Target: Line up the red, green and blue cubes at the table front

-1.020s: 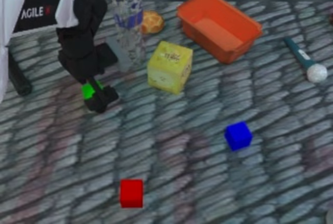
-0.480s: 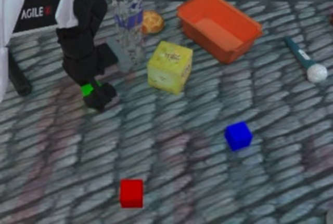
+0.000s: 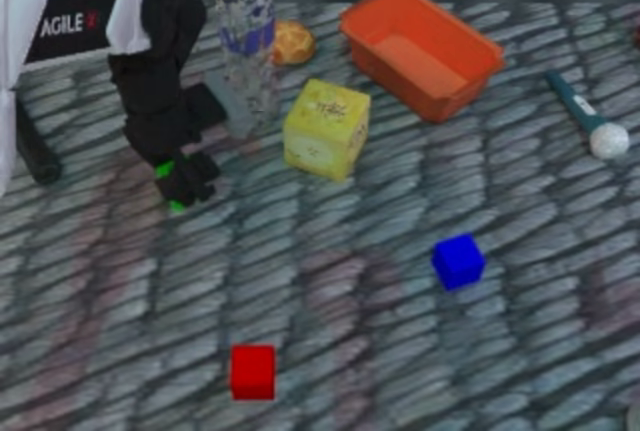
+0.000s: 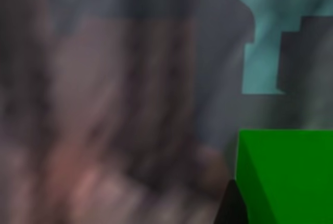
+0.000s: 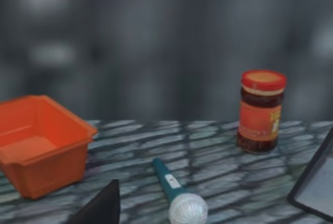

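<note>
Left gripper (image 3: 185,183) down over the small glossy green cube (image 3: 166,168), cannot tell if clamped; cube sits flat, no long axis.

An orange bin (image 5: 39,143) sits on the patterned counter (image 5: 218,146). Beside it lies a teal-handled microphone (image 5: 174,193) with a white head. Farther back a red-lidded jar (image 5: 261,110) stands upright. A dark-framed flat panel (image 5: 317,182) shows at one edge.
</note>
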You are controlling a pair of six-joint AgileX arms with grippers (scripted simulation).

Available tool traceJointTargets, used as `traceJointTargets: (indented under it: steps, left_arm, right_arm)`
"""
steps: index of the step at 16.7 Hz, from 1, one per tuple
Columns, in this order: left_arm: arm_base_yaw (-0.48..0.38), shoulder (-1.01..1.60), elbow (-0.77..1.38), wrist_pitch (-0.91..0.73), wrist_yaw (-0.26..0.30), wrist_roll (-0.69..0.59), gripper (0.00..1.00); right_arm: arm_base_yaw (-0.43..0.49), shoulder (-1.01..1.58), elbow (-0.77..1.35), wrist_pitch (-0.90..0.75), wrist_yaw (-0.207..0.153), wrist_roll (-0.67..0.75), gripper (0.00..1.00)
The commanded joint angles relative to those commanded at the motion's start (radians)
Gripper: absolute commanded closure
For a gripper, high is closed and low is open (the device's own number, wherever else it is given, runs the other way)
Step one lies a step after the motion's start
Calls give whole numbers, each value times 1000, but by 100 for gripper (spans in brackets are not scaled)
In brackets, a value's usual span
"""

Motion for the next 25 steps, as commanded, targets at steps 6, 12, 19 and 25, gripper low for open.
traceJointTargets:
  steps: [6, 12, 19, 25]
  left_arm:
    - [-6, -44, 17, -40, 18, -9, 100]
    - [12, -105, 135, -227, 17, -13, 100]
    - [-4, -124, 135, -242, 16, -15, 100]
    - [-285, -293, -93, -181, 13, -53, 100]
  right_arm:
    - [0, 0, 0, 0, 0, 0, 0]
    - [0, 0, 0, 0, 0, 0, 0]
    - [0, 0, 0, 0, 0, 0, 0]
    - [0, 0, 0, 0, 0, 0, 0]
